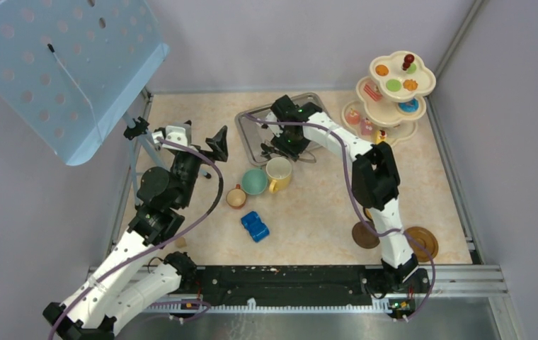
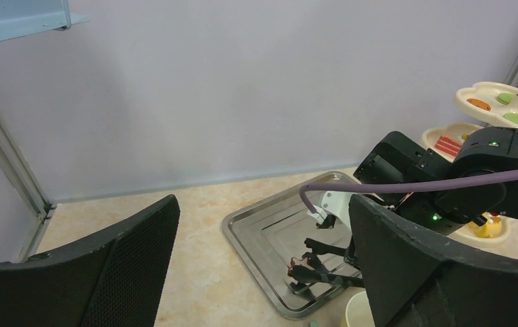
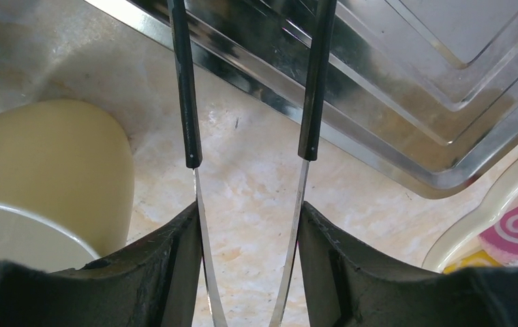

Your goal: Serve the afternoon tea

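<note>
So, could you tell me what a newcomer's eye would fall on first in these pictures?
The cream three-tier stand in the far right corner, dotted with tiny colourful cakes, stands out first. Next comes the right gripper, which holds black tongs pointing out over the metal tray at the far middle. Three cups cluster mid-table, with a blue toy car just nearer the arms.

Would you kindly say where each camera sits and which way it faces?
Top external: above, behind the robot, looking down on the beige marbled table; both arms show.
Left wrist: faces the far wall over the silver metal tray; open left gripper shows.
Right wrist: looks down past the right gripper holding black-tipped metal tongs.
Shared: all see the tray.
</note>
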Available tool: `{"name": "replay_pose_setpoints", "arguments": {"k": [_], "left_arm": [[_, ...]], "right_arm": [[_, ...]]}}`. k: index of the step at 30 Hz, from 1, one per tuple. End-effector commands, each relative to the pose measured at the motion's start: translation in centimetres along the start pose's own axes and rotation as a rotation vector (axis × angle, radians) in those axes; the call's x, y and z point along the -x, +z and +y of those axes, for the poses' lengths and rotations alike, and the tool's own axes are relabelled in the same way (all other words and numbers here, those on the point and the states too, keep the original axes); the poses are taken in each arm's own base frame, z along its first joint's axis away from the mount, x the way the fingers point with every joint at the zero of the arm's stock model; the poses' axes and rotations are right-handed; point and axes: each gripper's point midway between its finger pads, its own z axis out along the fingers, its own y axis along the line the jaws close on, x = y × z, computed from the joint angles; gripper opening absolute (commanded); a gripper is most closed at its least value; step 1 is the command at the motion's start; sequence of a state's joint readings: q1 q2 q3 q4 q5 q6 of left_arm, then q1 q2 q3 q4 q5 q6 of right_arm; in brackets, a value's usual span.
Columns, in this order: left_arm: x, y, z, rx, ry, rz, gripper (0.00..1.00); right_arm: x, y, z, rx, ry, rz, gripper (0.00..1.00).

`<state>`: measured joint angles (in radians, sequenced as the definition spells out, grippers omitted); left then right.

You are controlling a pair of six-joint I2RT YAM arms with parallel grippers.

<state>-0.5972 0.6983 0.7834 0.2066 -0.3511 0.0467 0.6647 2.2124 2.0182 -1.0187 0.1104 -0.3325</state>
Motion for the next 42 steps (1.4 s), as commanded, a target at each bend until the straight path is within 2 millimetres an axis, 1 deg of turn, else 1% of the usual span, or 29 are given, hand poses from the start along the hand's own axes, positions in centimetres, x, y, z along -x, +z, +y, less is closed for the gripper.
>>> {"name": "replay_pose_setpoints", "arguments": {"k": [1, 5, 9, 12, 15, 18, 22, 25, 29, 34, 35, 36, 37, 42], "left_arm": [[1.1, 0.1, -0.1, -0.005, -0.027, -0.034, 0.99], [1.0, 0.2, -0.2, -0.012, -0.027, -0.031, 0.99], [1.0, 0.2, -0.1, -0.008, -0.027, -0.03, 0.99], [1.0, 0.3, -0.2, -0.014, -0.027, -0.029, 0.99], [0.9, 0.3, -0.2, -0.011, -0.025, -0.027, 0.99], [0.9, 0.4, -0.2, -0.013, -0.024, -0.025, 0.99], [0.7, 0.4, -0.4, -0.02, -0.023, -0.02, 0.99], [0.5, 0.5, -0.4, -0.017, -0.021, -0.014, 0.99], [0.4, 0.6, -0.6, -0.028, -0.024, -0.009, 0.99], [0.3, 0.7, -0.6, -0.029, -0.025, -0.007, 0.99], [0.2, 0.7, -0.7, -0.032, -0.024, -0.003, 0.99], [0.2, 0.7, -0.7, -0.032, -0.025, -0.003, 0.99], [0.1, 0.7, -0.6, -0.029, -0.024, -0.002, 0.99], [0.1, 0.8, -0.8, -0.034, -0.024, 0.001, 0.99]], "right_arm": [[0.9, 0.8, 0.0, -0.016, -0.013, -0.01, 0.49], [1.1, 1.1, -0.1, -0.02, -0.006, -0.009, 0.45], [1.1, 1.3, 0.1, -0.014, 0.001, -0.01, 0.38], [1.7, 0.8, 0.0, -0.016, 0.02, -0.033, 0.31], [2.2, 0.1, 0.1, -0.013, 0.036, -0.069, 0.21], [2.9, -1.3, -0.4, -0.035, 0.054, -0.129, 0.13], [3.5, -3.0, -0.7, -0.039, 0.082, -0.197, 0.06], [3.6, -4.1, -1.1, -0.041, 0.112, -0.238, 0.03], [3.2, -4.7, -1.0, -0.017, 0.13, -0.269, 0.0], [2.9, -4.9, -1.5, -0.024, 0.142, -0.265, 0.0], [2.9, -4.7, -1.7, -0.028, 0.133, -0.261, 0.03], [2.9, -4.5, -1.7, -0.026, 0.12, -0.255, 0.1], [3.0, -4.2, -1.6, -0.018, 0.106, -0.248, 0.15], [3.7, -2.8, -2.1, -0.03, 0.082, -0.223, 0.27]]}}
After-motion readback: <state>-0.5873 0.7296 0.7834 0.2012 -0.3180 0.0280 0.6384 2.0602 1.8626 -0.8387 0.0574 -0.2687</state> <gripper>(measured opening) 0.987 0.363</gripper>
